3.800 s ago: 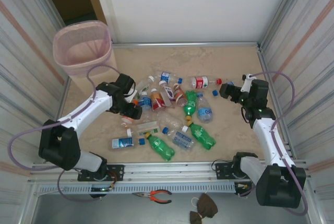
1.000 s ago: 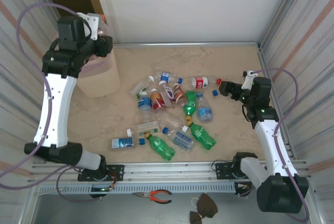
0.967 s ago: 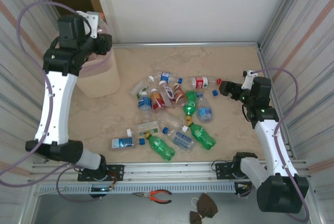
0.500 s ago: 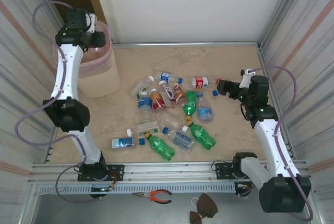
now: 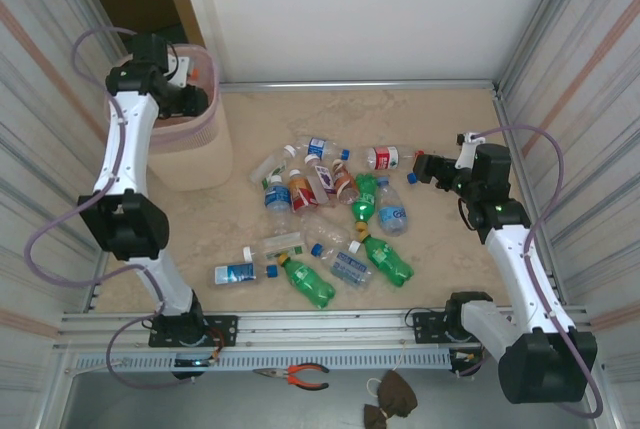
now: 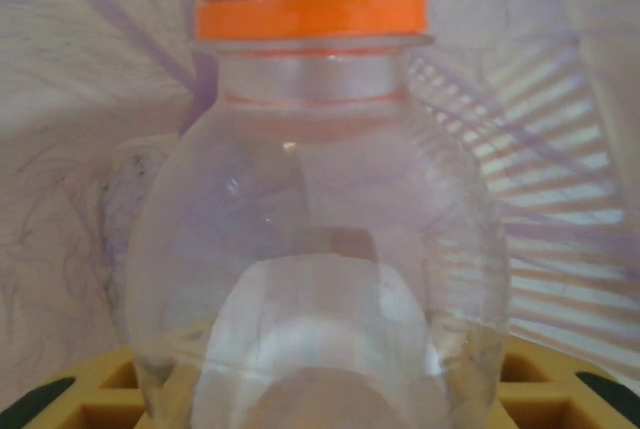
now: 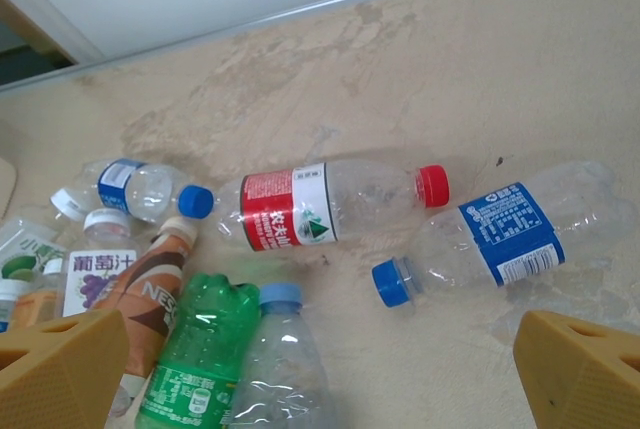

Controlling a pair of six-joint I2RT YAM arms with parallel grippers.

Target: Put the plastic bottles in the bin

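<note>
top view, left gripper (image 5: pixel 188 99): I'm up in the upper left of the frame, right over the mouth of the bin (image 5: pixel 192 157). Can't make out my jaws from this angle.
top view, plastic bottles (image 5: pixel 330 219): most of them lie in a heap mid-frame, well apart from the bin.
top view, right gripper (image 5: pixel 424 166): right of centre, just beside the heap's right edge.
left wrist, orange-capped bottle (image 6: pixel 320 249): sits between my yellow fingers (image 6: pixel 540 394) and looks clamped. The cap points away, with pink mesh behind it.
left wrist, risk: if I let go too close to the rim, it could clip the edge and drop outside.
right wrist, my other hand: fingers (image 7: pixel 60 374) wide apart, nothing between them.
right wrist, red-label bottle (image 7: pixel 330 204): lying on its side mid-frame, with a blue-label bottle (image 7: pixel 500 239) just beside it to the right.
right wrist, risk: round bottles roll, so an off-centre squeeze could squirt one away or shove its neighbour.
</note>
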